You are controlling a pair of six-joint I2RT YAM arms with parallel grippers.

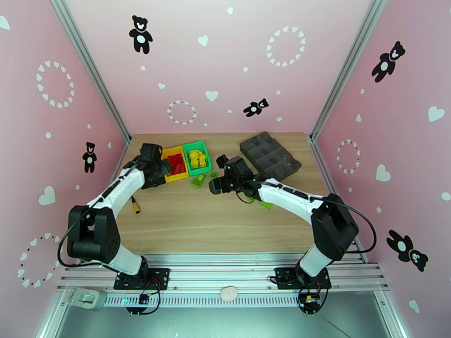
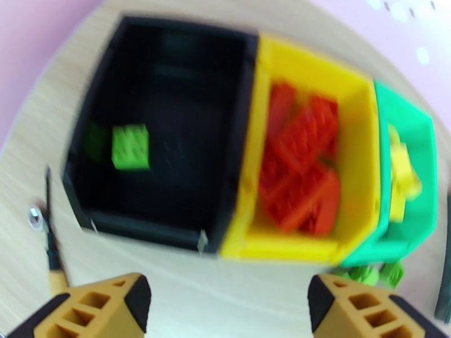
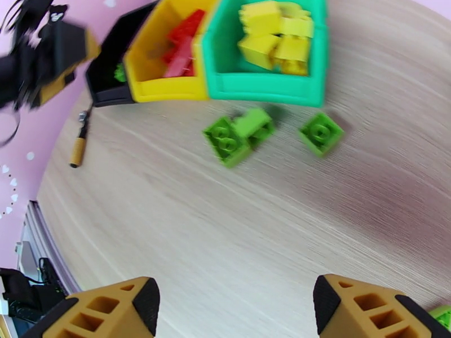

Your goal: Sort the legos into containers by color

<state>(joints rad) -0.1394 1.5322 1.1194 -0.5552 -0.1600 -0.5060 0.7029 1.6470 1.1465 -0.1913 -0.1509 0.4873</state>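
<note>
Glossy plastic bins [image 3: 265, 88] rest on matt wooden table [image 3: 225, 232].

Three bins are standing in a row: black bin [image 2: 169, 235], yellow bin [image 2: 250, 176], green bin [image 2: 383, 246]. One green brick [image 2: 131, 146] is lying in the black bin, and at least five more green bricks [image 3: 228, 141] are lying loose on the counter [image 3: 225, 232]. The red bricks [image 2: 304, 164] and yellow bricks [image 3: 270, 38] are heaping up too blurred to count. One tray [image 1: 269, 155] is sitting apart.

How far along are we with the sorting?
Done: red bricks sit in the yellow bin, yellow bricks in the green bin, and one green brick lies in the black bin. In hand: nothing; the left pincer and right pincer are open and empty. Left: several loose greens on the table by the green bin.
</note>
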